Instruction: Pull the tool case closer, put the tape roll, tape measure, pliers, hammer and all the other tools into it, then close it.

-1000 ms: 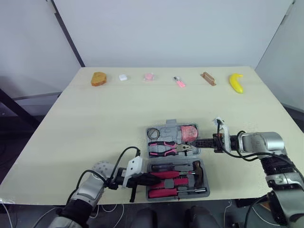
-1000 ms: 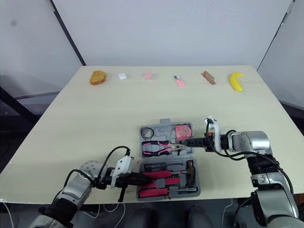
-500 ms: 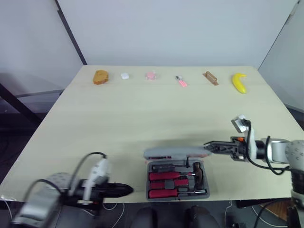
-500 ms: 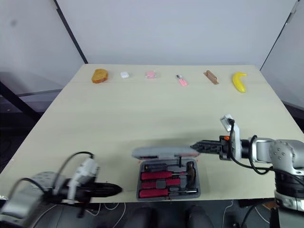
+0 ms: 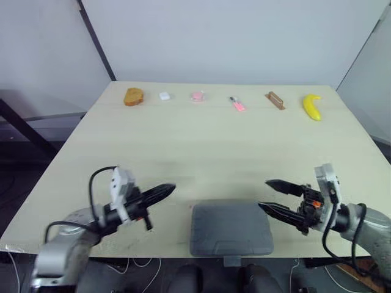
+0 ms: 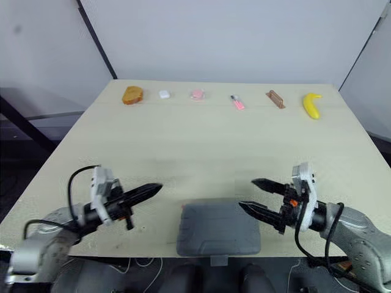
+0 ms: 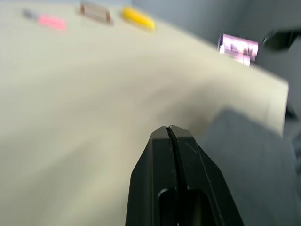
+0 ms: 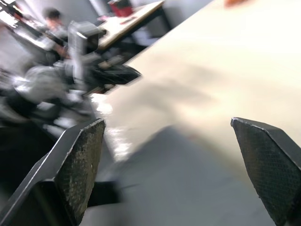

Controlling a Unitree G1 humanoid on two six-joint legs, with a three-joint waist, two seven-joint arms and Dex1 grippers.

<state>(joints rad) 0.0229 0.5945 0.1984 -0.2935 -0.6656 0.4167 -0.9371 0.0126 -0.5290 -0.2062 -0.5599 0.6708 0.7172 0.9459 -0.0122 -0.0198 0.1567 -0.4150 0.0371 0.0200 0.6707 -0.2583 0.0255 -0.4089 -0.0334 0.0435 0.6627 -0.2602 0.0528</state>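
Grey moulded plastic tool case lies with lid down at the near edge of the pale wooden table. Left claw clenched, empty; right claw released. Both stand clear on either side, consistent with closing complete

tool case: lid shut, contents hidden | far-edge pink item: too small to identify

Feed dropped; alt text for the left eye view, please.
Closed grey tool case sits at the near edge of the table. The shut left end effector hovers left of it, the open right end effector at its right edge.
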